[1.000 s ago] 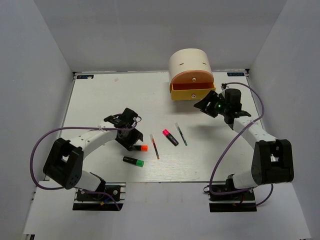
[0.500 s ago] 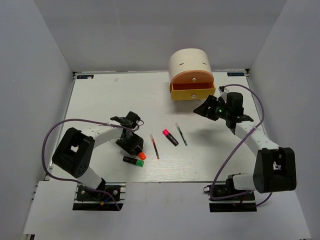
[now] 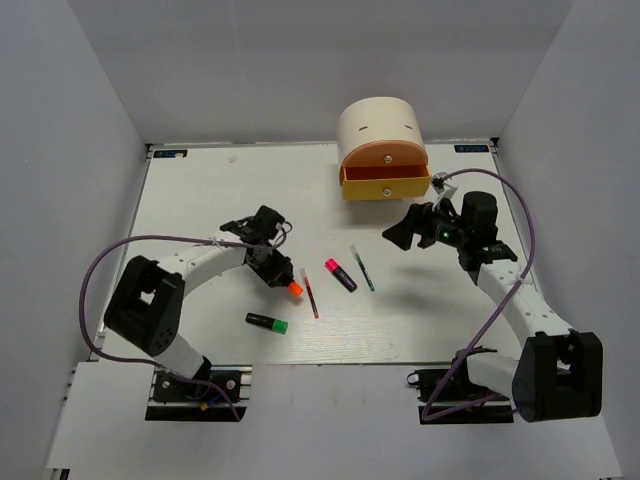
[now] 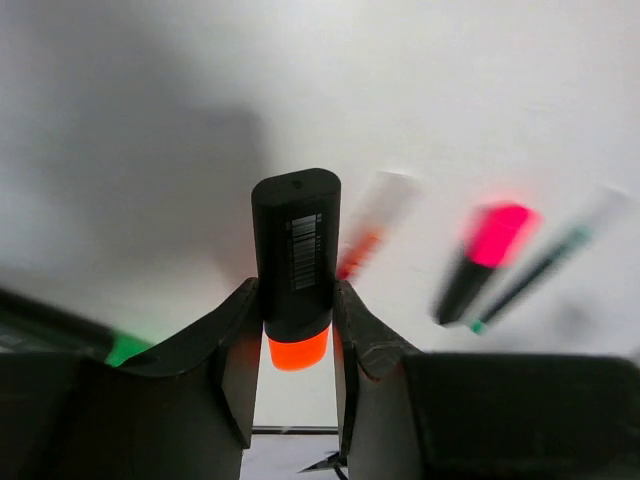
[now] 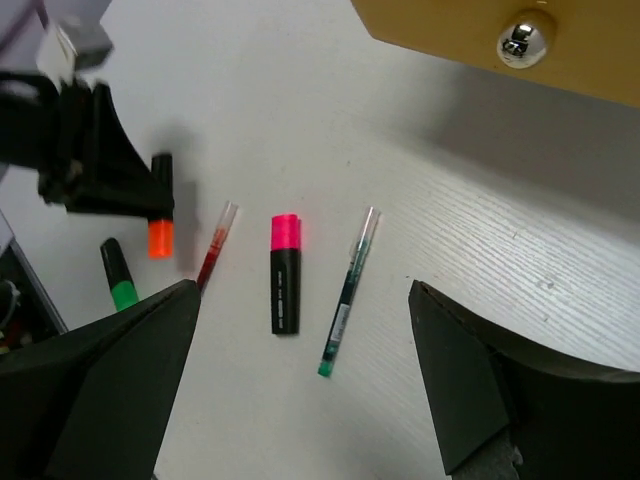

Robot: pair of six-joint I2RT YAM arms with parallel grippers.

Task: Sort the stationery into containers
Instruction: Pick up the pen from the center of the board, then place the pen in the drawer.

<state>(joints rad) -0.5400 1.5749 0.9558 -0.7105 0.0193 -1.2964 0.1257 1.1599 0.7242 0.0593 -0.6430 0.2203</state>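
My left gripper [image 3: 277,270] is shut on the orange-capped black highlighter [image 3: 293,287], held between the jaws [image 4: 296,262] just above the table, cap away from the wrist. The red pen [image 3: 309,292], pink-capped highlighter [image 3: 340,274] and green pen [image 3: 362,268] lie to its right. The green-capped highlighter [image 3: 267,322] lies nearer the front. My right gripper [image 3: 404,230] is open and empty, hovering above the pink highlighter [image 5: 284,275] and green pen [image 5: 348,292]. The cream desk unit [image 3: 380,125] stands behind, its yellow drawer [image 3: 386,185] pulled open. No erasers show.
The yellow drawer's front and metal knob [image 5: 524,38] sit at the top of the right wrist view. The peach drawer front [image 3: 385,156] above it is shut. The enclosure's white walls close in the table [image 3: 200,190] on three sides. Purple cables loop beside both arms.
My left gripper dipped toward the front, then rose and moved back right with the orange highlighter. My right gripper moved away from the yellow drawer, toward the front.
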